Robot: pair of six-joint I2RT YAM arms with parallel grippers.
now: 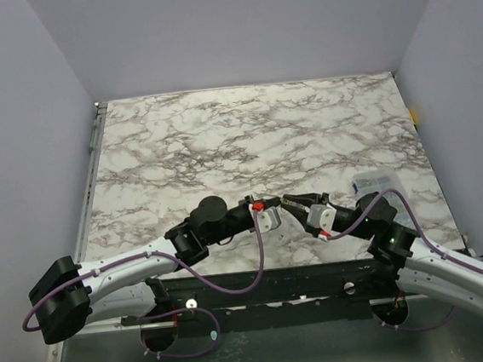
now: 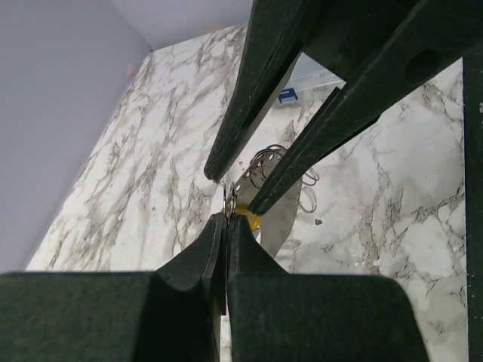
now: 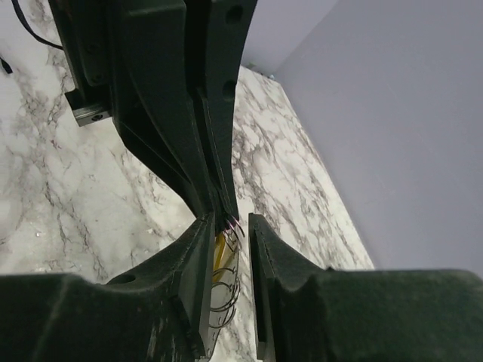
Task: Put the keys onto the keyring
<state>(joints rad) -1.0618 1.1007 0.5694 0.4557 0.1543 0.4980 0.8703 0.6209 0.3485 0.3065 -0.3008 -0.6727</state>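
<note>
The two grippers meet tip to tip above the near middle of the marble table [image 1: 246,138]. My left gripper [image 2: 227,219] is shut, pinching the thin wire of the keyring [image 2: 229,200] between its tips. The key's yellow head [image 2: 247,219] hangs right beside those tips. In the right wrist view, my right gripper [image 3: 230,224] stands open with a narrow gap. The keyring's grey coils [image 3: 232,290] and the yellow key [image 3: 221,253] sit in that gap, close to the left finger [image 3: 189,271]. From above, the left gripper [image 1: 275,204] and right gripper [image 1: 289,201] hide both items.
A clear plastic box [image 1: 377,182] lies on the table just behind the right arm, and its blue label [image 2: 287,94] shows in the left wrist view. Grey walls close in the table on three sides.
</note>
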